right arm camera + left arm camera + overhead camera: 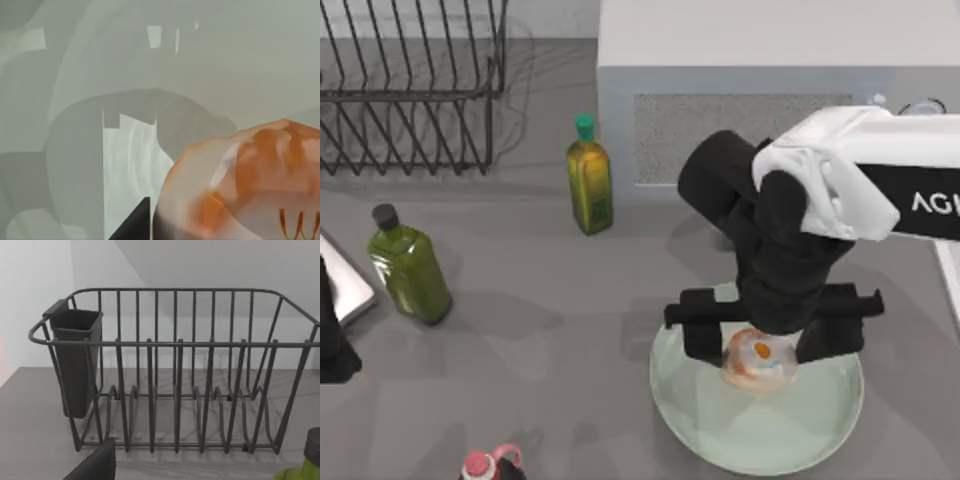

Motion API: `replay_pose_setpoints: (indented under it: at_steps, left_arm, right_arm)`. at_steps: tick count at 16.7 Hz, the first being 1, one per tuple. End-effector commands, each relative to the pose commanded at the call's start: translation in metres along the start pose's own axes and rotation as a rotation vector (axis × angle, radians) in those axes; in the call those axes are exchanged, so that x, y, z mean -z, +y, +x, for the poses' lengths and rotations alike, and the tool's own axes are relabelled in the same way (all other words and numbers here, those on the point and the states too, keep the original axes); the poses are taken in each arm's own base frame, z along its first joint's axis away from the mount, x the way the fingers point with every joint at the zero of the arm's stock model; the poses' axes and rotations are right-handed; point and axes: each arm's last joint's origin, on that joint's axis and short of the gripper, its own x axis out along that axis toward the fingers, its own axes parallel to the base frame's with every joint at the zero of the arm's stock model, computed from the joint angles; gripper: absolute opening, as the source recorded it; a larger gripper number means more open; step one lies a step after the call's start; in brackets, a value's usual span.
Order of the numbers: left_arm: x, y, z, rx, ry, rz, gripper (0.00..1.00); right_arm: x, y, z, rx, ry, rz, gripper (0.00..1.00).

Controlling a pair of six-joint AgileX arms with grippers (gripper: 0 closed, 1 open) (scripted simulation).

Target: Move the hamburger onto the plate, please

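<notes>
hovering over the plate [705, 425] at the bench's right, the right gripper [758, 352] holds its fingers spread wide on either side of the hamburger [758, 362], which seems to sit on the plate already. lifting off crooked could let a finger catch the hamburger and knock it toward the rim. the left arm sits parked at the left edge.
</notes>
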Motion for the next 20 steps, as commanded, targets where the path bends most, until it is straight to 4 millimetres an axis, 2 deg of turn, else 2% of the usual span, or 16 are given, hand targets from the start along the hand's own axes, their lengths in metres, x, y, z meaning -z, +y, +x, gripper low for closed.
replay_pose_setpoints:
  at_steps: [1, 14, 20]
  left_arm:
    - [0.0, 0.0, 0.0, 0.0, 0.0, 0.0, 1.0]
    - [0.0, 0.0, 0.0, 0.0, 0.0, 0.0, 1.0]
    - [0.0, 0.0, 0.0, 0.0, 0.0, 0.0, 1.0]
  right_arm:
    - [0.0, 0.0, 0.0, 0.0, 0.0, 0.0, 0.0]
    - [0.0, 0.0, 0.0, 0.0, 0.0, 0.0, 0.98]
    - [0.0, 0.0, 0.0, 0.0, 0.0, 0.0, 1.0]
